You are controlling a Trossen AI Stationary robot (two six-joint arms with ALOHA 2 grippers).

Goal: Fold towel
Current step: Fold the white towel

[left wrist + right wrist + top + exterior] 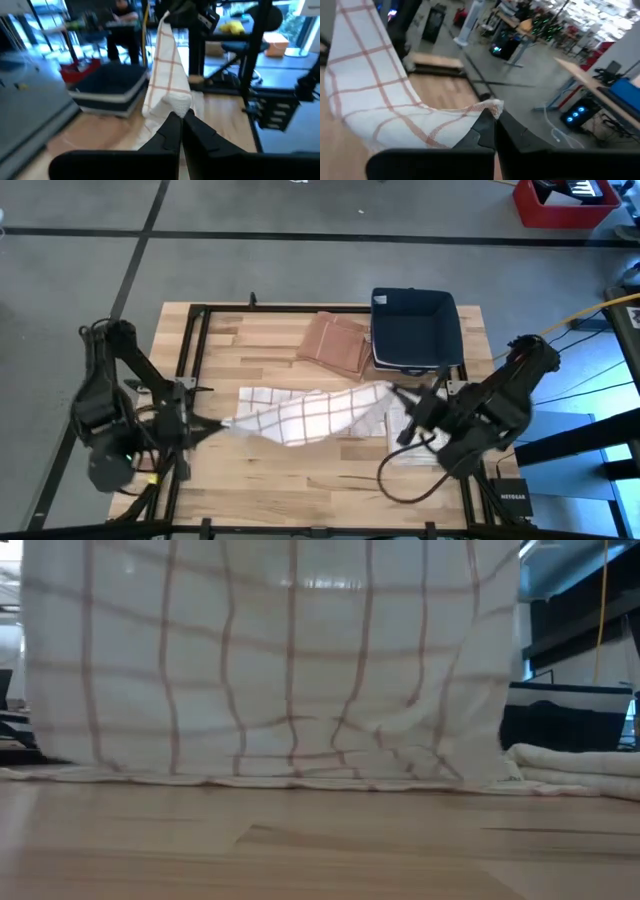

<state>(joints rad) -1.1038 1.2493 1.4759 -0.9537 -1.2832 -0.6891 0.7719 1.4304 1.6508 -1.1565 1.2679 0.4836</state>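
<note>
1. The towel (300, 415) is strung out across the middle of the table (300, 480) — white with a thin red check, lifted at both ends and sagging in between, its lower edge brushing the wood in the low view.
2. The left gripper (215, 425) has its fingers pinched together on the towel's left end; the right gripper (392, 390) is clamped on the opposite end, near the dark bin (415, 328).
3. It looks light and thoroughly limp (no stiffness at all — it drapes and bunches wherever it isn't held), so I'd expect it to swing and twist with any quick move.
4. Thin cloth like this can slide out of a shallow pinch, so the corners and hem seem the places to hold.
5. Other cloths lie about: a brown folded one (335, 342) beside the bin, and pale ones (410, 430) under the right arm.
</note>
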